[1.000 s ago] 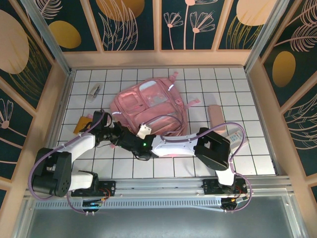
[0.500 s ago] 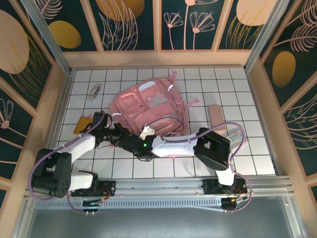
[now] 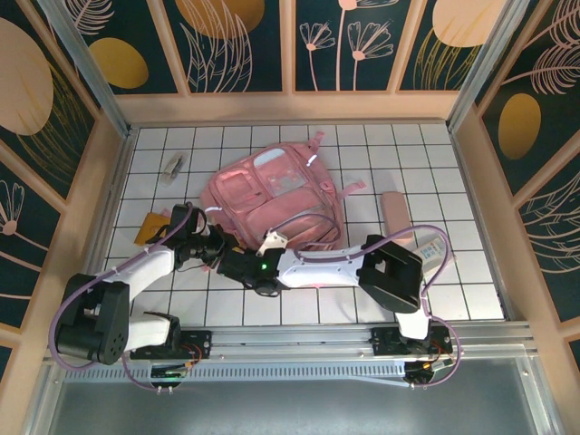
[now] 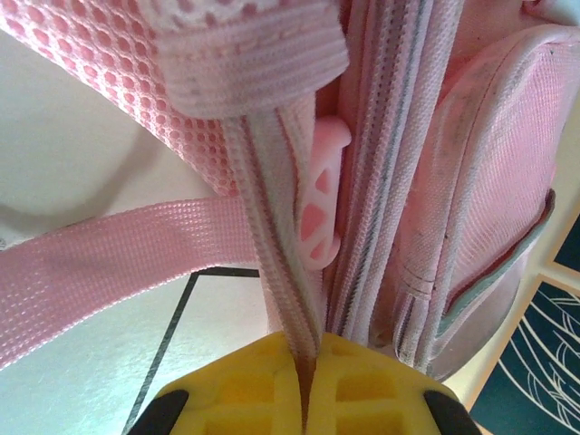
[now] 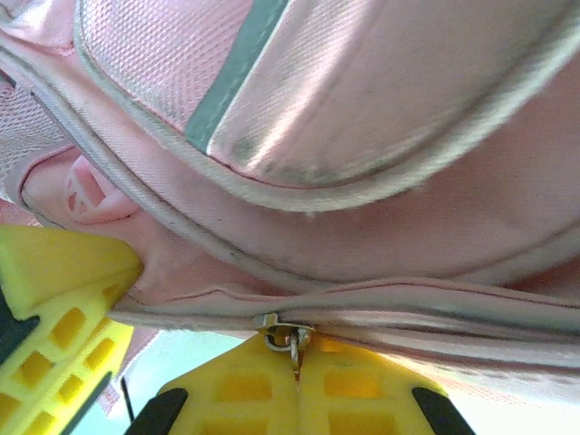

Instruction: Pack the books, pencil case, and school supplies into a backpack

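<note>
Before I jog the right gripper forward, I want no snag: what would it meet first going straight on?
The backpack: the right gripper, shut on the zipper pull, points into its zipped seam, so pink fabric likely comes first.

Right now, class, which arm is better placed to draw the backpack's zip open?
Right: the right pincer is shut on the zip pull, while the left pincer clamps the backpack by its edge seam.
</note>
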